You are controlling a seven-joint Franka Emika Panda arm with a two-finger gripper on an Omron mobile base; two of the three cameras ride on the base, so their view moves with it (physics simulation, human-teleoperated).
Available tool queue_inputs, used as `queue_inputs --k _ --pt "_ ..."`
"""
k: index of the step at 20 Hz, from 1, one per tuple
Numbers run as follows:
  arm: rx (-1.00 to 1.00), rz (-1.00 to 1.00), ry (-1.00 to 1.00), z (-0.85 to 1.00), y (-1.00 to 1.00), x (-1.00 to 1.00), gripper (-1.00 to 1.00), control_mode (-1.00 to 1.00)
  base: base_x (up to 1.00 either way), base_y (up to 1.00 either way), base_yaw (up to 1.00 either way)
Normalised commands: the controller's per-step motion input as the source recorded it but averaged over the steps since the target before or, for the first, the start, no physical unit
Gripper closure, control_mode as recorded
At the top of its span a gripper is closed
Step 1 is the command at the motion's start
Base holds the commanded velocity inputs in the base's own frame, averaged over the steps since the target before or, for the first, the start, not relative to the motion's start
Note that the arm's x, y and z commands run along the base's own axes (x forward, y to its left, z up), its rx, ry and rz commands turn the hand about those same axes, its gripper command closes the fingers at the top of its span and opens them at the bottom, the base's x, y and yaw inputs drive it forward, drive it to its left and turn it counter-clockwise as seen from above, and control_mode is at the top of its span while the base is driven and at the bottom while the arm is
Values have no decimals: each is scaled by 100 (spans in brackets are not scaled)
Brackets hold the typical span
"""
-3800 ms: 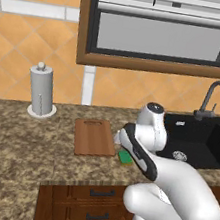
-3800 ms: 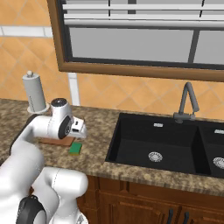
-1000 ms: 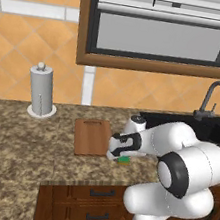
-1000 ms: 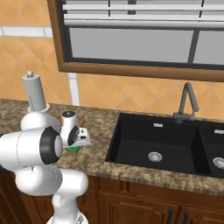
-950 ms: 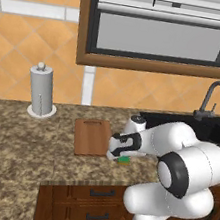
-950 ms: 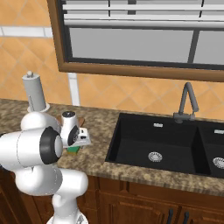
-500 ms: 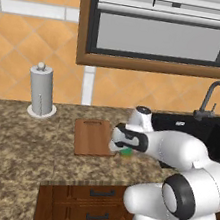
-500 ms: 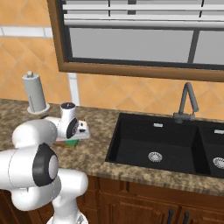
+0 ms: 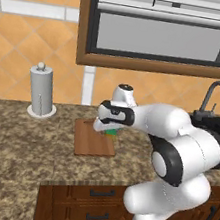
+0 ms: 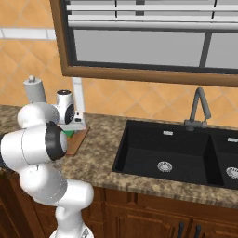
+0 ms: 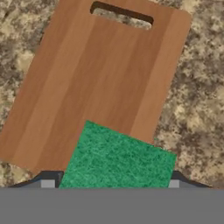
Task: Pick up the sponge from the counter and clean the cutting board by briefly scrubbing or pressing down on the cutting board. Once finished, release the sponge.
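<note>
Little weight and much give expected of the sponge [image 11: 118, 159]; found it pinched by its two side faces in the narrowed hand [image 11: 111, 183], over the end of the cutting board [image 11: 100, 74] away from the slot handle, though could not tell whether it touched the wood. Judged it soft, squashy, unlikely to slip or break, best kept gripped mid-sides with a light squeeze. Saw the flat, smooth board lying on the speckled tabletop [image 11: 197, 87], with a paper towel holder [image 9: 41, 92] well apart on one side and a black sink [image 10: 167, 153] on the other.
</note>
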Motion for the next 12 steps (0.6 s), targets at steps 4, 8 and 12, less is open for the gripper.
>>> queue_inputs --k 4,8,12 --pt "-6 0 -2 1 93 84 100 -100 0 0 0" --pt "-4 0 -3 -7 50 85 100 -100 0 0 0" --pt "-11 0 0 -7 18 83 100 -100 0 0 0"
